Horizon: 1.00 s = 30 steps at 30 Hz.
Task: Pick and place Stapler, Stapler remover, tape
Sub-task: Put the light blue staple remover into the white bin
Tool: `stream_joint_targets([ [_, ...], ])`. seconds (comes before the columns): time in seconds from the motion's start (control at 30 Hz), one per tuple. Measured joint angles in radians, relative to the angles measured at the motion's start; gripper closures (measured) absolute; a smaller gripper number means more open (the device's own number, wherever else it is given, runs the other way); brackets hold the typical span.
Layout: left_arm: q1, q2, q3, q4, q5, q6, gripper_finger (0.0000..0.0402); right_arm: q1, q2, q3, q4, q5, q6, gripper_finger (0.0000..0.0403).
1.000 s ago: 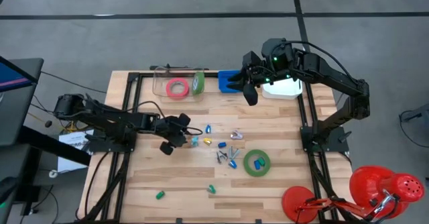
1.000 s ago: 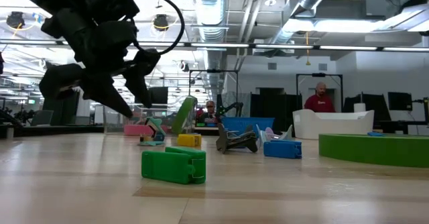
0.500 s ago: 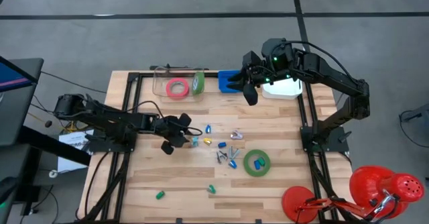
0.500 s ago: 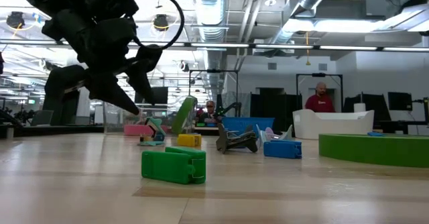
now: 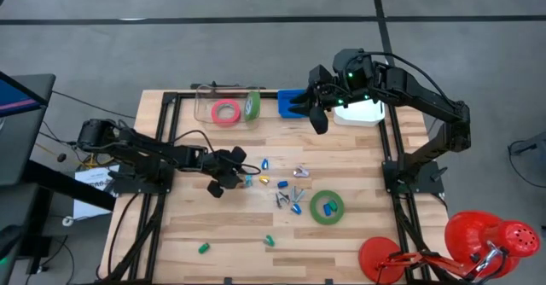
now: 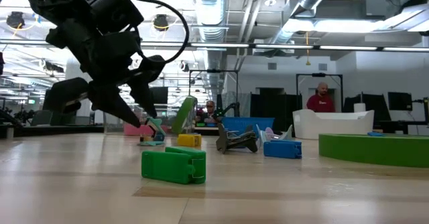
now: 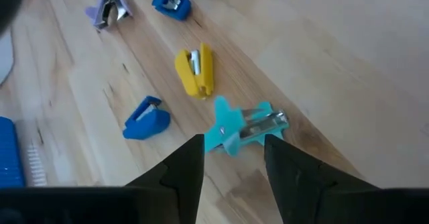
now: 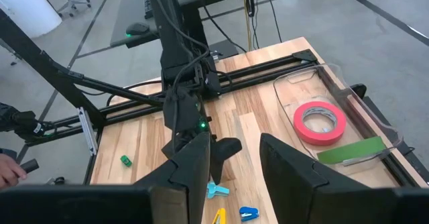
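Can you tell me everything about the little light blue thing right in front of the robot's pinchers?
It is a small turquoise staple remover, plastic-looking, with two wing-shaped grips and shiny metal jaws poking out one end. It lies flat on the wooden table, near the middle. The left gripper is open, with a dark finger on each side, and nothing touches the remover but the table. A yellow stapler lies just beyond it, apart from it.

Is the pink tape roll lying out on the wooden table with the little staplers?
No, the pink tape roll lies inside the clear tray at the table's far edge, beside a green roll.
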Motion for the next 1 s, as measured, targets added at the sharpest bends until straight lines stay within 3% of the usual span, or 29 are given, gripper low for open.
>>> stream_joint_targets([
  [1.0, 0.000, 0.000, 0.000, 0.018, 0.023, -0.003, 0.0393, 0.000, 0.000, 0.000, 0.000, 0.000, 0.000, 0.0278],
])
